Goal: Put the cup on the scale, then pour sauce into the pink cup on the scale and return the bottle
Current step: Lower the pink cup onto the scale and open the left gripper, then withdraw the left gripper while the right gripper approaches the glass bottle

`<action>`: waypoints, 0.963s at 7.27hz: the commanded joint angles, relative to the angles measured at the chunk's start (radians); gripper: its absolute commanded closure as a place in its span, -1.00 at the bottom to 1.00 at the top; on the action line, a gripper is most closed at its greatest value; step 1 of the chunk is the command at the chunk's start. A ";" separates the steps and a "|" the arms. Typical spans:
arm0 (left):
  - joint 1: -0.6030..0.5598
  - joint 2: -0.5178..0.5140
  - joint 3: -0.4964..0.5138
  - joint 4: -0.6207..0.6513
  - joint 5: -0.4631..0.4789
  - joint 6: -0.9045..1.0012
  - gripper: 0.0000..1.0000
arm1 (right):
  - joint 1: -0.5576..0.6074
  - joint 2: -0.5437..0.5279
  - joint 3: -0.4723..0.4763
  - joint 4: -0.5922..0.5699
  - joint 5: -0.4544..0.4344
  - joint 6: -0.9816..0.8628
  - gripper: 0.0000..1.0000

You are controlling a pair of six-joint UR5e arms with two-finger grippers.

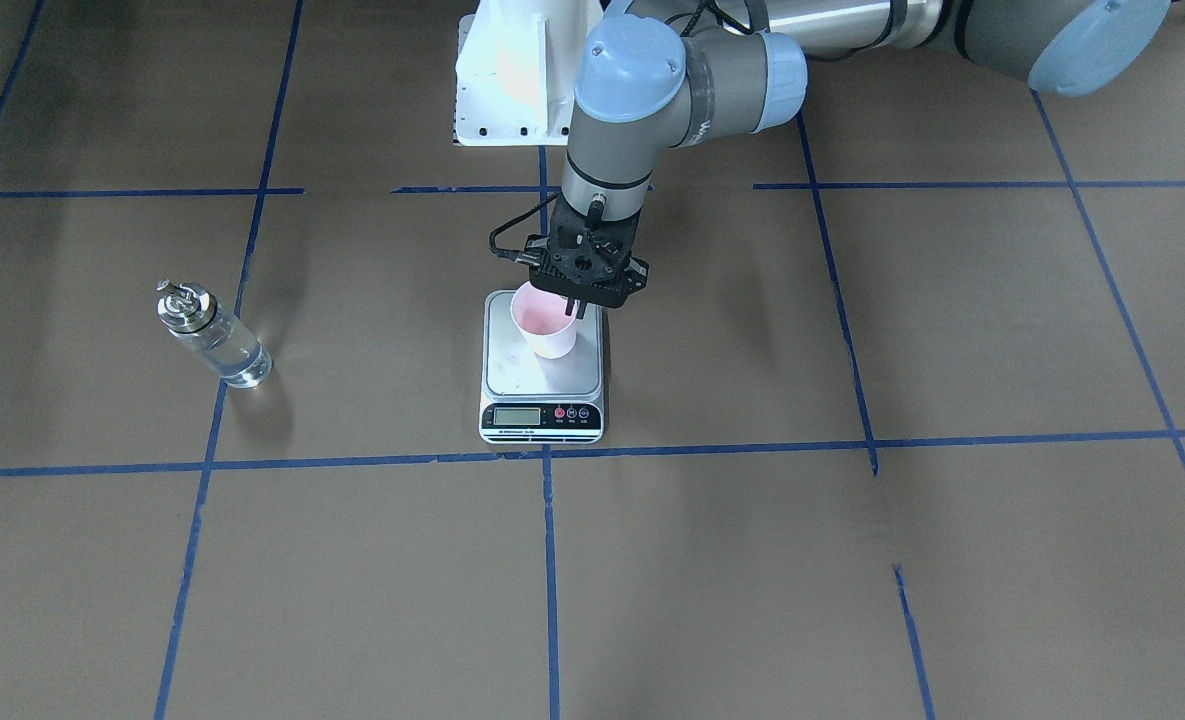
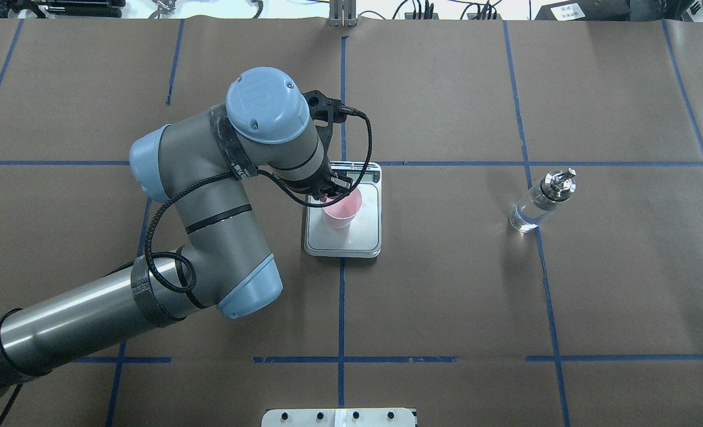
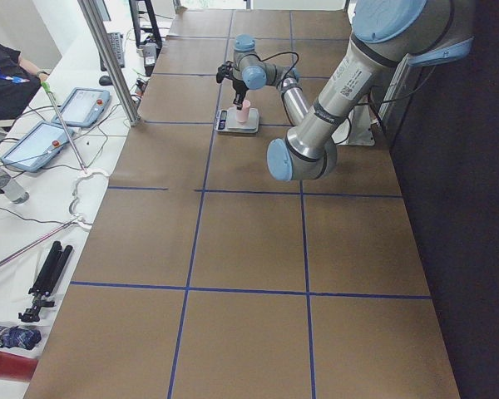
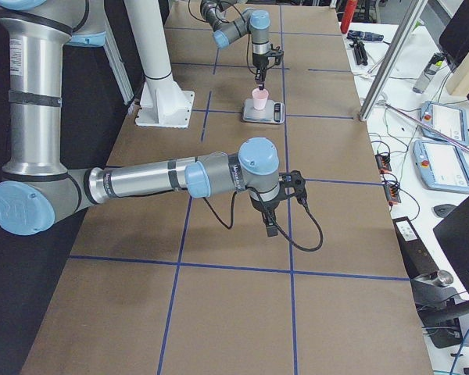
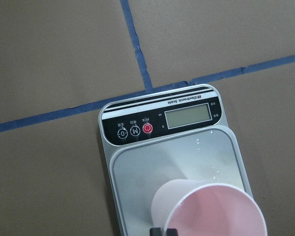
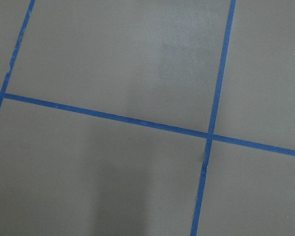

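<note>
overhead exterior view: left gripper [image 2: 327, 193] at the pink cup [image 2: 342, 210] on the scale [image 2: 370, 240]

the left arm reaches in over the brown table [image 2: 446, 296], which is marked with blue tape lines. its gripper points straight down above the digital kitchen scale near the table's middle. the fingers sit narrow and pinch the rim wall of the pale pink paper cup. the cup is upright over the silver platform. whether its base touches the platform cannot be told. a few droplets [image 5: 206, 147] lie on the platform near the black display strip.

the glass bottle [image 2: 541, 201] with its metal pour spout stands upright on the table, well apart from the scale, on the robot's right side. clear sauce [image 2: 523, 218] shows inside it.

the right gripper [image 4: 270, 223] points down over the table, seen only from the side. whether its fingers are wide or narrow cannot be told.
</note>
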 commanded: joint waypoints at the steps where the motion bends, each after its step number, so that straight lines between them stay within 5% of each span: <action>1: -0.001 0.009 -0.015 0.003 0.002 0.003 -0.99 | 0.000 0.000 0.001 0.002 0.006 0.000 -1.00; 4: -0.063 0.061 -0.115 0.041 0.003 0.058 -1.00 | -0.002 -0.003 0.010 0.101 0.109 0.073 -1.00; 7: -0.219 0.283 -0.361 0.144 0.002 0.385 -1.00 | -0.151 -0.121 0.117 0.510 0.095 0.561 -1.00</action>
